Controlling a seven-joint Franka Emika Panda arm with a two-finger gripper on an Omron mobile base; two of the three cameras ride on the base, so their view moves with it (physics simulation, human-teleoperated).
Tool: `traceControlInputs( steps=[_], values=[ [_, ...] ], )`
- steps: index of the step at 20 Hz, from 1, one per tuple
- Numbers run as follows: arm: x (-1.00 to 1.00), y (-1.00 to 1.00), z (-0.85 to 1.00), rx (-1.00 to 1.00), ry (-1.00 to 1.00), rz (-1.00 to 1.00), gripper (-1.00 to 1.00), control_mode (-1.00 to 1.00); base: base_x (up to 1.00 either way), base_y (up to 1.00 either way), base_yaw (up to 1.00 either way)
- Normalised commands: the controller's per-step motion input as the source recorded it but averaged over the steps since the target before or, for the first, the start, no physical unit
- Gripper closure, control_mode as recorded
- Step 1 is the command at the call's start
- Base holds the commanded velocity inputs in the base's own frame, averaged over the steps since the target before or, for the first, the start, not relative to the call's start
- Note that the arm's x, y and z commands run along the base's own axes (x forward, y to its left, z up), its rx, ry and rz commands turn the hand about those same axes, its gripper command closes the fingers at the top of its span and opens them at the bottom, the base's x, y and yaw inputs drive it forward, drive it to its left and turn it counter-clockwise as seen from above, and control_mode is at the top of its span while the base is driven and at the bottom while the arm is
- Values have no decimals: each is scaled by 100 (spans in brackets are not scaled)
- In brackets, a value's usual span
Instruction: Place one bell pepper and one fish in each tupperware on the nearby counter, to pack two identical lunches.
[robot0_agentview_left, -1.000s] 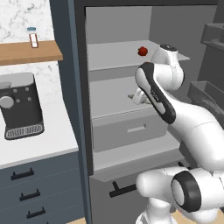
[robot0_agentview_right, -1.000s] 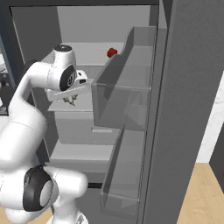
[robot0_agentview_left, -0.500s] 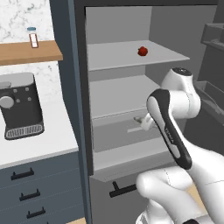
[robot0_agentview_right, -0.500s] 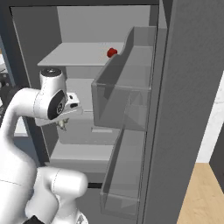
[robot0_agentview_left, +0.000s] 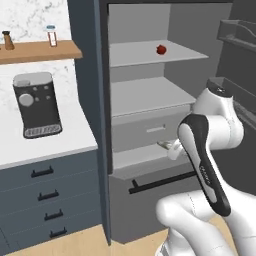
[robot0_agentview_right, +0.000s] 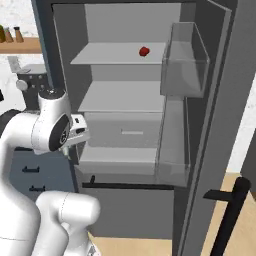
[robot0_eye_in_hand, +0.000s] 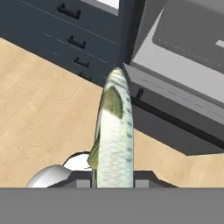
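One fish: a pale scaly fish (robot0_eye_in_hand: 114, 131) with an olive back fin stands lengthwise out of the fingers (robot0_eye_in_hand: 114, 180), tail end pinched low, head pointing away over the wood floor (robot0_eye_in_hand: 39, 118).
Fingers: clenched on the fish; in the hand view its body rises straight from between the two dark tips, so the hold looks centred and firm enough for carrying.
Arm: folded low in front of the open fridge (robot0_agentview_left: 150, 125), the wrist beside the lower drawer (robot0_agentview_left: 150, 132); I judge this posture keeps the fish clear of the shelves and the door bins while it is lifted away.
Bell pepper: a small red one (robot0_agentview_left: 161, 49) sits alone on the top fridge shelf (robot0_agentview_left: 150, 54), well apart from the fingers, left for a later trip.
Bench: the white bench (robot0_agentview_left: 45, 142) lies left of the fridge, carrying a dark coffee machine (robot0_agentview_left: 37, 105); no tupperware is visible on this stretch.
Next need: the base likely has to turn toward the bench before the fish can be set down.
Risk: the fish could slip if swung fast.
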Motion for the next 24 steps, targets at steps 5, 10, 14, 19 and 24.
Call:
traceControlInputs(
  steps=[5,10,14,19,24],
  values=[
    [0,0,0,0,0,0,100,100,-46,100,0],
    [0,0,0,0,0,0,100,100,-36,100,0],
    [0,0,0,0,0,0,100,100,-21,100,0],
    [0,0,0,0,0,0,100,100,-1,100,0],
    [0,0,0,0,0,0,100,100,0,100,5]
  ],
)
